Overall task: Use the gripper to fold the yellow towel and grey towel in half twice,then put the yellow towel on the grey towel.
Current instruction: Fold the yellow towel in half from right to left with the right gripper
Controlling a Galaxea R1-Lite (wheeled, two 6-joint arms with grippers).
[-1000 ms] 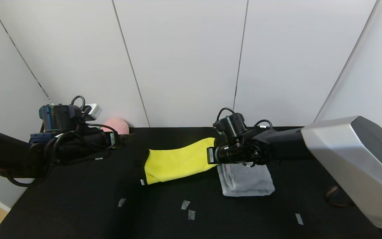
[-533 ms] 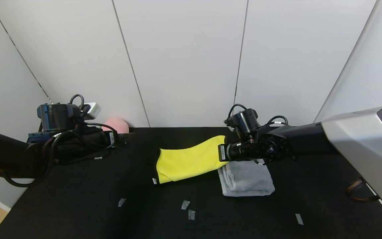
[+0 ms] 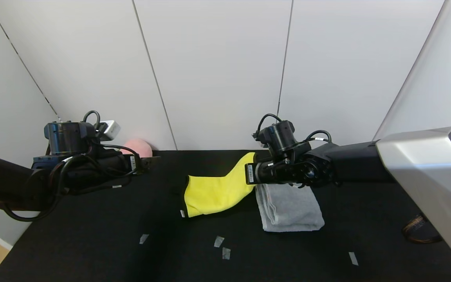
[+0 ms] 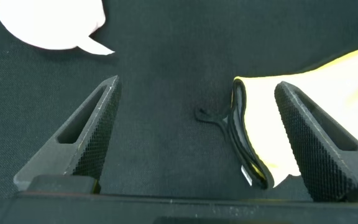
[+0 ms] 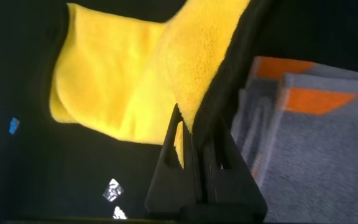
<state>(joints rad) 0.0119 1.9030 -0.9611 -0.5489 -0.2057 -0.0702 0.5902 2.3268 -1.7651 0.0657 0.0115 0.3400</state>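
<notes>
The yellow towel (image 3: 211, 192) lies folded on the black table, its right end lifted off the surface. My right gripper (image 3: 250, 173) is shut on that raised dark-trimmed edge; in the right wrist view the fingers (image 5: 188, 118) pinch the yellow towel (image 5: 117, 81). The grey towel (image 3: 290, 207) sits folded just right of it, below the right wrist, its orange band (image 5: 316, 99) showing. My left gripper (image 3: 149, 159) hovers at the far left, open and holding nothing; its view (image 4: 199, 84) shows the yellow towel's trimmed end (image 4: 260, 124) beside one finger.
A pink plush (image 3: 137, 147) rests at the back left against the wall. Small tape scraps (image 3: 219, 241) dot the front of the black table (image 3: 92, 243). A cable loop (image 3: 417, 231) lies at the right edge. White wall panels close off the back.
The right gripper dragged the yellow towel rightward, then swung back left and upward with the held end, so the towel now bunches and arches. The left arm stayed put.
</notes>
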